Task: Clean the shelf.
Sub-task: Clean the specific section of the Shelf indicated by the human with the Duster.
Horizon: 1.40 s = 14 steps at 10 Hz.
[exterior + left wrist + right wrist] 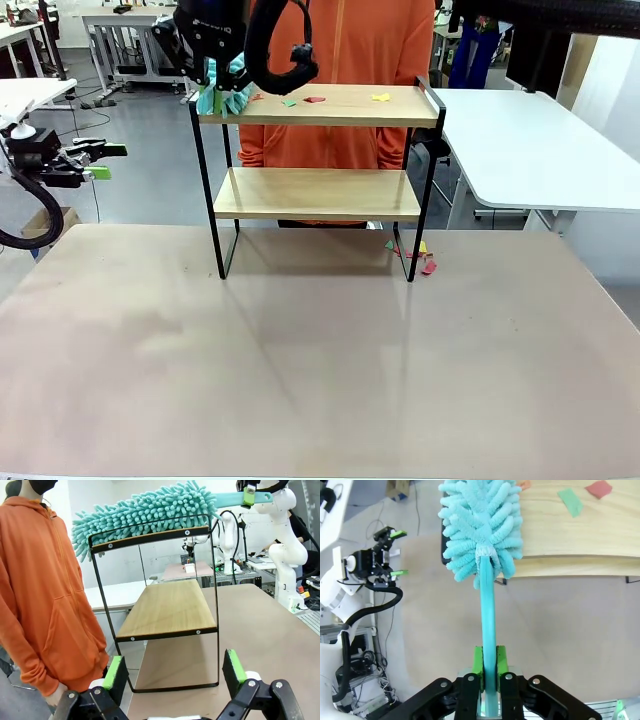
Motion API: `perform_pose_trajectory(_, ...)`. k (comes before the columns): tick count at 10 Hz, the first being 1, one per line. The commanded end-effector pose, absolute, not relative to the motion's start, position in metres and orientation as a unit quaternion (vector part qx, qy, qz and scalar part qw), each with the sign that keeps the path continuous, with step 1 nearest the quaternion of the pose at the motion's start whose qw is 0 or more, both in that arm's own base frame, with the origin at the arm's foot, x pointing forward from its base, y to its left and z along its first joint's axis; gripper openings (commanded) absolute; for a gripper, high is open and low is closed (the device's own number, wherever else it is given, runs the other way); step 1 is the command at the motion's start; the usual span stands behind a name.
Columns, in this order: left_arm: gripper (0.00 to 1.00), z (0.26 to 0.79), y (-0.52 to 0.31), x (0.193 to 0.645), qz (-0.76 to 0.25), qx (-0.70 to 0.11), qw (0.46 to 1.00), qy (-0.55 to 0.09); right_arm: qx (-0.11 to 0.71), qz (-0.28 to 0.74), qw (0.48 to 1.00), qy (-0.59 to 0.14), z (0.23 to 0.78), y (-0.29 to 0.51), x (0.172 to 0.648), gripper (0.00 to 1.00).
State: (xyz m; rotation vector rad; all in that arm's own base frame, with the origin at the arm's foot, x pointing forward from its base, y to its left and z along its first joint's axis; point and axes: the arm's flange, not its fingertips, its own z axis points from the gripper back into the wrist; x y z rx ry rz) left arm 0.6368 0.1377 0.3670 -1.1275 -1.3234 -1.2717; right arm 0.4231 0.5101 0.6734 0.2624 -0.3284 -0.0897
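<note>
A broad, matte, beige counter (300, 380) carries the shelf (318, 192) at its 12 o'clock edge: two pale wooden boards in a thin black metal frame with raised side rails and slim legs. Just behind it stands a person in an orange hooded top (345, 40). The left gripper (174, 672) hangs off the counter at 9 o'clock, its green-padded jaws released and wide with nothing between them. The right gripper (489, 660) has its jaws clenched on the smooth teal handle of a duster (481, 527), whose shaggy, noodle-like head lies on the top board's 9 o'clock end. Small flat paper scraps (315, 99), red, green and yellow, dot that board. More scraps (422, 260) lie on the counter by the leg at the shelf's 4 o'clock.
</note>
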Motion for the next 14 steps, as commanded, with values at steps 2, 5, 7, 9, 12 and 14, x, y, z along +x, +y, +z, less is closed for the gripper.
perform_pose_trajectory(2, 1.00, 0.369, 0.136, 0.634, -0.529, -0.455, 0.474, -0.538, 0.124, -0.037, 0.983, -0.130, 0.673, 0.459, 0.416, 0.13)
perform_pose_trajectory(5, 1.00, 0.369, 0.136, 0.634, -0.529, -0.455, 0.474, -0.538, 0.114, -0.029, 0.985, -0.123, 0.671, 0.412, 0.410, 0.13)
perform_pose_trajectory(7, 1.00, 0.369, 0.136, 0.634, -0.529, -0.455, 0.474, -0.538, 0.109, -0.026, 0.987, -0.118, 0.671, 0.383, 0.410, 0.13)
perform_pose_trajectory(9, 1.00, 0.369, 0.136, 0.634, -0.529, -0.455, 0.474, -0.538, 0.103, -0.035, 0.988, -0.111, 0.670, 0.353, 0.409, 0.13)
perform_pose_trajectory(12, 1.00, 0.369, 0.136, 0.634, -0.529, -0.455, 0.474, -0.538, 0.098, -0.061, 0.987, -0.111, 0.672, 0.305, 0.405, 0.13)
perform_pose_trajectory(14, 1.00, 0.369, 0.136, 0.634, -0.529, -0.455, 0.474, -0.538, 0.070, -0.098, 0.986, -0.113, 0.668, 0.270, 0.402, 0.13)
